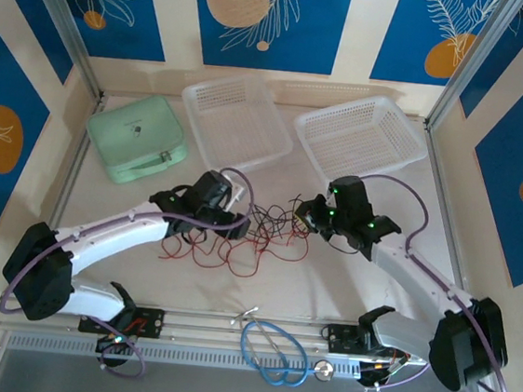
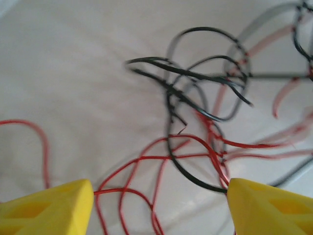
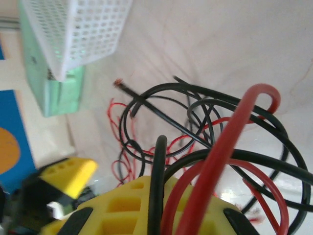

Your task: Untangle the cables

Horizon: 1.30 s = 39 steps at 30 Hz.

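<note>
The cables (image 1: 259, 235) are lying tangled, red and black, in the middle of the table (image 1: 326, 292); the right gripper (image 1: 308, 216) is pinching several strands at the tangle's right side, its fingers (image 3: 127, 205) pressed together on them. The left gripper (image 2: 159, 208) is hovering over the left side, its fingers (image 2: 49, 208) spread, gripping nothing. I judge it should be closing on one loose red strand and drawing it left slowly while the right is anchoring, so loops are slipping free, not tightening.

Arms (image 1: 117, 232): white links, black joints, lilac cabling, green LEDs; yellow claw fingers (image 2: 49, 208).
</note>
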Tool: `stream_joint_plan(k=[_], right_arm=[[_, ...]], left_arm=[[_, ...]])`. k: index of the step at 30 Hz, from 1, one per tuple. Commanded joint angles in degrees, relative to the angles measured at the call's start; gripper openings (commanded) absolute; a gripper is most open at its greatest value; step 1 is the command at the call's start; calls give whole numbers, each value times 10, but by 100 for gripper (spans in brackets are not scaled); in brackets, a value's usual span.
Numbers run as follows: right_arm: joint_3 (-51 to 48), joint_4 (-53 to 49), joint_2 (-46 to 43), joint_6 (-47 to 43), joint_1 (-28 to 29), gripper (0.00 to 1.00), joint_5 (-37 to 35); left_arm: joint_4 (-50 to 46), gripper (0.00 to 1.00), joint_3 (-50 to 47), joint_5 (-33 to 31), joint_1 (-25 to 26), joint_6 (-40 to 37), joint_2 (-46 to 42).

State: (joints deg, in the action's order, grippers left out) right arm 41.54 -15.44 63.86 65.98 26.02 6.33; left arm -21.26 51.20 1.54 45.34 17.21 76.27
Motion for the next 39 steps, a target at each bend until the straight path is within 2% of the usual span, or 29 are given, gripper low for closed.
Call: stream_joint_plan(k=[1,5,12,16,21,22,23,26,27,30,32,39], right_arm=[[-16,20,-29,58,-17,0,52],[-23,15,-43,113,-29,0,63],[-57,52,-77,202,-55,0,94],[-51,33,-110,210,-66,0,94],[-51,17,-142,213,-83,0,104],[-53,16,-147,215,-87,0,108],[-55,14,-154,216,-92,0,111],[-56,3,-173,215,-104,0,118],[-56,-4,-177,213,-109,0,119],[-56,-28,-196,205,-128,0,126],[-55,-48,-211,198,-143,0,128],[-39,-149,-242,138,-188,0,85]], left_arm=[[56,77,-20,23,31,-39,-6],[85,84,-26,-14,56,-49,7],[134,93,-23,-52,65,-68,51],[143,94,9,-93,64,-62,105],[203,89,22,-95,63,-29,146],[213,85,24,-99,63,-23,154],[217,76,27,-107,63,-17,164],[209,39,39,-149,61,-3,191],[206,30,40,-162,59,2,195],[203,8,29,-200,49,18,197],[200,0,17,-217,37,32,192],[200,0,-33,-209,-3,62,179]])
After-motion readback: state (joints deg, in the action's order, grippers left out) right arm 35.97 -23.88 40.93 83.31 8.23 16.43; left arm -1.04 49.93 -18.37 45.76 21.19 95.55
